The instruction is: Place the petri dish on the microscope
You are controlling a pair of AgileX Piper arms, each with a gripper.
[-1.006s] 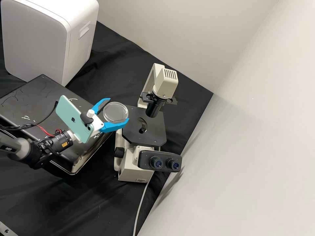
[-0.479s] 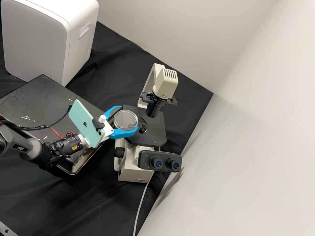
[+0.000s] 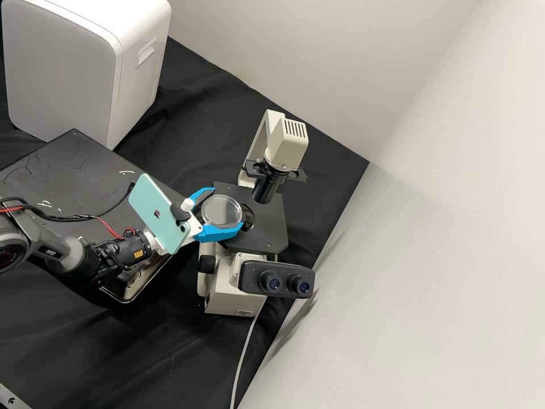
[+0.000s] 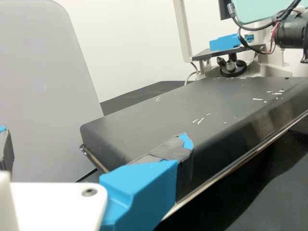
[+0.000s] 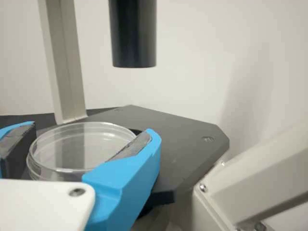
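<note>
Petri dish (image 3: 222,209) clamped in right hand (image 3: 226,208) over microscope stage (image 3: 267,218); left hand (image 4: 94,137) gapes wide.

The right hand (image 3: 226,207) (2 blue fingers (image 3: 218,232)) holds the petri dish (image 3: 222,209) over the microscope (image 3: 224,287) stage.

The black condenser tube (image 5: 132,31) overhangs the microscope stage (image 5: 183,139), leaving a gap; its white pillar (image 5: 62,62) blocks the side toward the far edge of the worktop (image 3: 142,352).

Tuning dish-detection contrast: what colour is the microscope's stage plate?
Black. The stage plate shows best in the high view.
</note>
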